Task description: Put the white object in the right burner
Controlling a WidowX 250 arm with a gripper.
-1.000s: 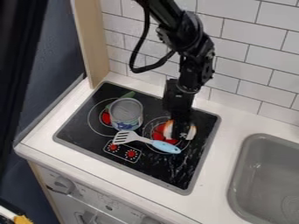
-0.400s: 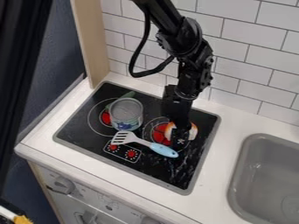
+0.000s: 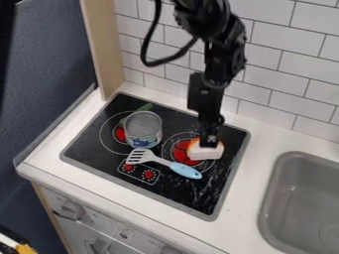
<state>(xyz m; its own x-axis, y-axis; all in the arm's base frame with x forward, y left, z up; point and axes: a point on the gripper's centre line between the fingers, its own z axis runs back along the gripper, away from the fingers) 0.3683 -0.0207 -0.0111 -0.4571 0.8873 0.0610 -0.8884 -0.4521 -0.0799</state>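
Observation:
The black gripper (image 3: 210,143) hangs from above, its tip against or just in front of the back edge of the white object (image 3: 206,153). This object is a chunky white block with an orange upper edge, resting over the right side of the right burner (image 3: 180,153). The burner's red centre shows to the left of the block. Part of the block's back edge is hidden by the gripper.
A spatula (image 3: 182,169) with a light blue handle lies in front of the right burner. On the left burner stands a metal pot (image 3: 142,130), with a green thing (image 3: 145,107) behind it. The grey sink (image 3: 281,198) is at right, the tiled wall behind.
The gripper has risen from over the white object, whose front face now shows. The spatula's handle has shifted slightly down and left since the first frame.

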